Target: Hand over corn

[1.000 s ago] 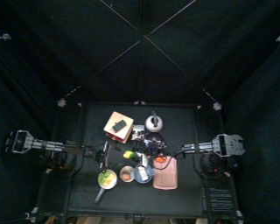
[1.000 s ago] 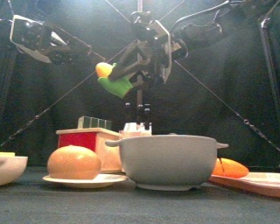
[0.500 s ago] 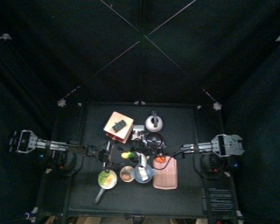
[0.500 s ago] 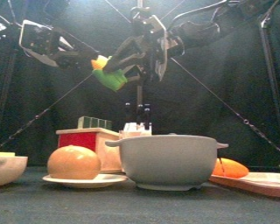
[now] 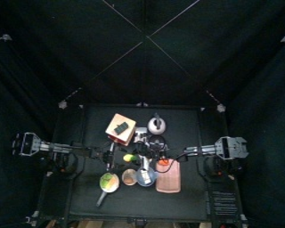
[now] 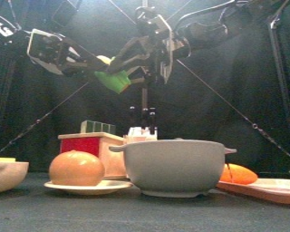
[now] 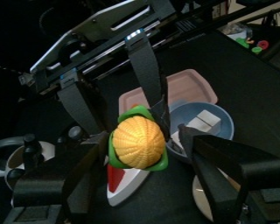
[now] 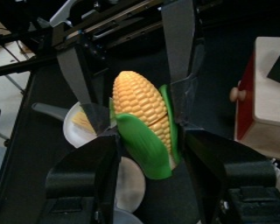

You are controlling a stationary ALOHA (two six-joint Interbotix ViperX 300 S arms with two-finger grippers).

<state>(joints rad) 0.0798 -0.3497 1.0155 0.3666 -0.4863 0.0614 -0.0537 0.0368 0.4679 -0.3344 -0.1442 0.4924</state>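
The corn [image 6: 112, 78], yellow with green husk, hangs high above the table between both arms. My right gripper [image 6: 138, 69] is shut on its husk end; in the right wrist view [image 8: 149, 144] its jaws clamp the corn [image 8: 143, 109] on both sides. My left gripper [image 6: 94, 63] has come in from the left and is open, with its jaws on either side of the corn's yellow tip. The left wrist view shows the corn [image 7: 140, 145] end-on between the open jaws of the left gripper [image 7: 149, 164]. From above, the corn [image 5: 131, 158] is over the table's middle.
Below stand a grey bowl [image 6: 172, 168], a round orange fruit on a plate [image 6: 77, 169], a red box [image 6: 91, 143], a small orange item [image 6: 238, 172] on a pink board [image 6: 278, 188], and a kettle [image 5: 157, 123] at the back.
My left gripper has moved right, up to the corn, and its open jaws now flank the tip. My right gripper has kept hold of the corn, nearly still.
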